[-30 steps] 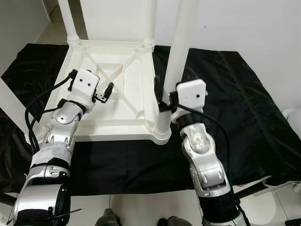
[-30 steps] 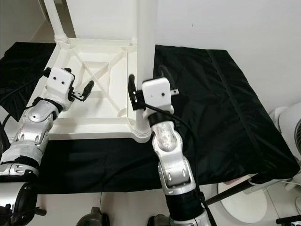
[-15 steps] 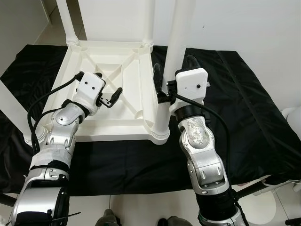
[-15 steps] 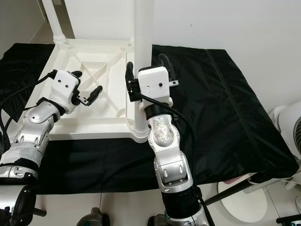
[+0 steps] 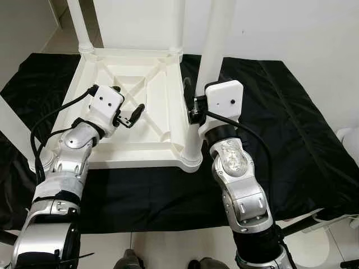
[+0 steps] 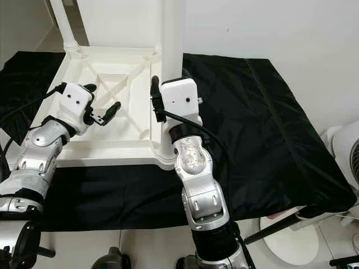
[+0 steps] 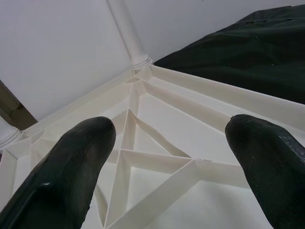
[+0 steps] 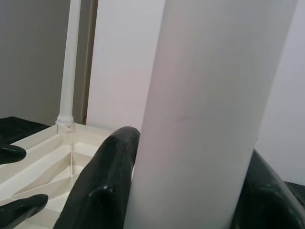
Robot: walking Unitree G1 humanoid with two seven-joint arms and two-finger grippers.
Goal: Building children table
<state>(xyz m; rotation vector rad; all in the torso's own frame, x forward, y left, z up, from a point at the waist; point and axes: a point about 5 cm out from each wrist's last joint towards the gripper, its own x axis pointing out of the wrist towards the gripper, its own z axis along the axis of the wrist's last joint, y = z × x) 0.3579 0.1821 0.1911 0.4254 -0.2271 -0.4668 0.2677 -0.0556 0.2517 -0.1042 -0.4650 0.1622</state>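
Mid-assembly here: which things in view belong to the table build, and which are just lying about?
Belongs to the job:
- upturned white tabletop
- table leg at its near right corner, right tool closed around it
- left tool, open, over the tabletop's underside
- far legs, already standing in their corners

Just lying about:
- black cloth underneath
- white fan at right

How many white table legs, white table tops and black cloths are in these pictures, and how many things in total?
Table legs: 4
Table top: 1
Black cloth: 1
Total: 6
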